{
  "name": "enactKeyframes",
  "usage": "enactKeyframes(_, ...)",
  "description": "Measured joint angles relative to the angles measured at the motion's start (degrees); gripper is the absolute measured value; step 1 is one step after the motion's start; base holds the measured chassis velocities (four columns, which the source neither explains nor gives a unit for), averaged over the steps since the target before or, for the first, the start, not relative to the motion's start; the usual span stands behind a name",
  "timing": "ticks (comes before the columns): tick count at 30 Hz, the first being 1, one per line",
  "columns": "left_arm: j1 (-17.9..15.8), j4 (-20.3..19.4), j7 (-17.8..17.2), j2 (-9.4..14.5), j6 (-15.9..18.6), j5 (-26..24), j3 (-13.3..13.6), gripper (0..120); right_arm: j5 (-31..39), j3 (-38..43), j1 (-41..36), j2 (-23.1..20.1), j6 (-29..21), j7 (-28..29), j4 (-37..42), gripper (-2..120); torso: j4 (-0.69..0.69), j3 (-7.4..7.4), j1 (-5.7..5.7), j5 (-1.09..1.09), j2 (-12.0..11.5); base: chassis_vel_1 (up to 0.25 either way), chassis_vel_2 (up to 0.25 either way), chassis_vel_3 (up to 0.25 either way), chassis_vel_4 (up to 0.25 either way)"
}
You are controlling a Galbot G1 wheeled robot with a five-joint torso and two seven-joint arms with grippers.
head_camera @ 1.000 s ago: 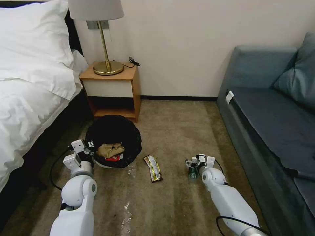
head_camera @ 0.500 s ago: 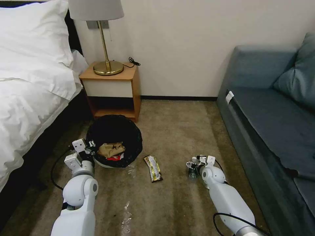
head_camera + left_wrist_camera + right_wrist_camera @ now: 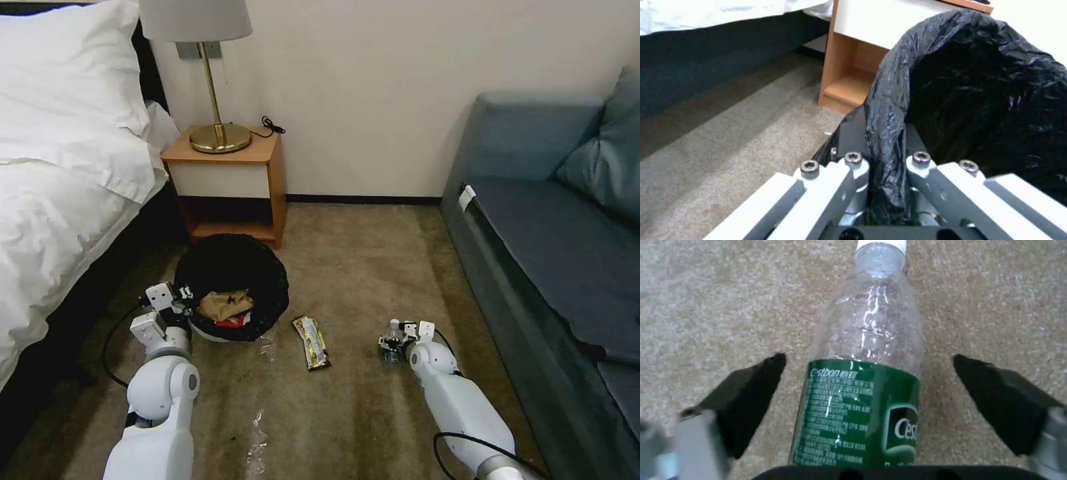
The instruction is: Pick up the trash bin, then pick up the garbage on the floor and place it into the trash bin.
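Bottle [image 3: 867, 373]: lying on carpet between the wide-spread fingers of right tool [image 3: 869, 400], long axis pointing away; left tool [image 3: 882, 166] clamps bin liner [image 3: 978, 83].

Floor: brown carpet [image 3: 360, 267], with dark strips in it.
Wall: plain cream wall [image 3: 373, 87], with a dark strip along the bottom.
Bed: white sheets and a pillow [image 3: 60, 67], on the left.
Nightstand: small wooden nightstand [image 3: 227, 183], beside the bed.
Lamp: gold lamp [image 3: 213, 87] on the nightstand.
Sofa: blue-grey sofa [image 3: 553, 233], on the right.
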Motion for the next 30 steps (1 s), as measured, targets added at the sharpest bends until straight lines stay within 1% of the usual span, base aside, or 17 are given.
enactKeyframes(1, 0.0, 0.0, 0.0, 0.0, 0.0, 0.0, 0.0, 4, 0.0, 0.0, 0.0, 0.0, 0.0, 0.0, 0.0, 93, 0.00, 0.00, 0.00, 0.00, 0.0, 0.000, 0.000, 0.000, 0.000)
enactKeyframes(4, 0.0, -0.2, -0.1, 0.0, 0.0, 0.0, -0.1, 4, -1.2, 0.0, -0.1, 0.0, 1.3, -0.7, -0.9, 78, 0.00, 0.00, 0.00, 0.00, 0.0, 0.000, 0.000, 0.000, 0.000)
enactKeyframes(5, 0.0, -0.2, -0.1, 0.0, 0.0, 0.0, -0.1, 4, -1.2, 0.0, -0.1, 0.0, 1.3, -0.7, -0.9, 78, 0.00, 0.00, 0.00, 0.00, 0.0, 0.000, 0.000, 0.000, 0.000)
enactKeyframes(6, 0.0, -0.2, -0.1, 0.0, 0.0, 0.0, -0.2, 4, -1.4, 0.0, -0.2, 0.0, 1.6, -0.8, -1.0, 72, 0.00, 0.00, 0.00, 0.00, 0.0, 0.000, 0.000, 0.000, 0.000)
enactKeyframes(7, 0.0, -0.2, -0.1, 0.0, 0.0, 0.0, -0.2, 4, -1.4, 0.0, -0.2, 0.0, 1.6, -0.8, -1.0, 72, 0.00, 0.00, 0.00, 0.00, 0.0, 0.000, 0.000, 0.000, 0.000)
enactKeyframes(9, 0.1, -0.3, -0.1, 0.0, 0.0, 0.0, -0.2, 4, -1.7, -0.1, -0.3, 0.0, 2.1, -1.0, -1.3, 60, 0.00, 0.00, 0.00, 0.00, 0.0, 0.000, 0.000, 0.000, 0.000)
enactKeyframes(10, 0.1, -0.3, -0.1, 0.0, 0.0, 0.0, -0.2, 4, -1.7, -0.1, -0.3, 0.0, 2.1, -1.0, -1.3, 60, 0.00, 0.00, 0.00, 0.00, 0.0, 0.000, 0.000, 0.000, 0.000)
enactKeyframes(12, 0.1, -0.3, -0.2, 0.0, -0.1, 0.0, -0.2, 4, -2.0, -0.1, -0.4, -0.1, 2.4, -1.2, -1.3, 49, 0.00, 0.00, 0.00, 0.00, 0.0, 0.000, 0.000, 0.000, 0.000)
enactKeyframes(13, 0.1, -0.3, -0.2, 0.0, -0.1, 0.0, -0.2, 4, -2.0, -0.1, -0.4, -0.1, 2.4, -1.2, -1.3, 49, 0.00, 0.00, 0.00, 0.00, 0.0, 0.000, 0.000, 0.000, 0.000)
enactKeyframes(15, 0.1, -0.3, -0.2, 0.0, -0.1, 0.0, -0.1, 4, -2.2, -0.2, -0.5, -0.1, 2.8, -1.3, -1.3, 39, 0.00, 0.00, 0.00, 0.00, 0.0, 0.000, 0.000, 0.000, 0.000)
enactKeyframes(16, 0.1, -0.3, -0.2, 0.0, -0.1, 0.0, -0.1, 4, -2.2, -0.2, -0.5, -0.1, 2.8, -1.3, -1.3, 39, 0.00, 0.00, 0.00, 0.00, 0.0, 0.000, 0.000, 0.000, 0.000)
enactKeyframes(18, 0.1, -0.4, -0.2, 0.0, -0.1, 0.0, -0.2, 4, -2.5, -0.2, -0.6, -0.1, 3.2, -1.4, -1.3, 31, 0.00, 0.00, 0.00, 0.00, 0.0, 0.000, 0.000, 0.000, 0.000)
enactKeyframes(19, 0.1, -0.4, -0.2, 0.0, -0.1, 0.0, -0.2, 4, -2.5, -0.2, -0.6, -0.1, 3.2, -1.4, -1.3, 31, 0.00, 0.00, 0.00, 0.00, 0.0, 0.000, 0.000, 0.000, 0.000)
enactKeyframes(23, 0.0, -0.4, -0.2, 0.1, -0.1, -0.1, -0.2, 4, -2.8, -0.2, -0.6, -0.2, 3.9, -1.5, -1.4, 22, 0.00, -0.01, 0.00, 0.00, 0.0, 0.000, 0.000, 0.000, 0.000)
enactKeyframes(26, 0.0, -0.4, -0.2, 0.1, -0.1, -0.2, -0.2, 4, -3.1, -0.2, -0.7, -0.3, 4.4, -1.5, -1.1, 22, 0.00, 0.00, 0.00, 0.01, 0.0, 0.000, 0.000, 0.000, 0.000)
enactKeyframes(29, 0.0, -0.2, -0.2, 0.1, -0.1, -0.2, -0.1, 4, -3.3, -0.4, -1.7, -0.9, 4.7, -2.0, 1.3, 22, 0.00, 0.00, 0.00, 0.01, 0.0, 0.000, 0.000, 0.000, 0.000)
enactKeyframes(30, 0.1, 0.0, -0.2, 0.1, -0.2, -0.2, 0.0, 4, -3.3, -0.8, -2.7, -1.5, 5.1, -2.4, 4.2, 22, -0.01, 0.00, 0.00, 0.00, 0.0, 0.000, 0.000, 0.000, 0.000)
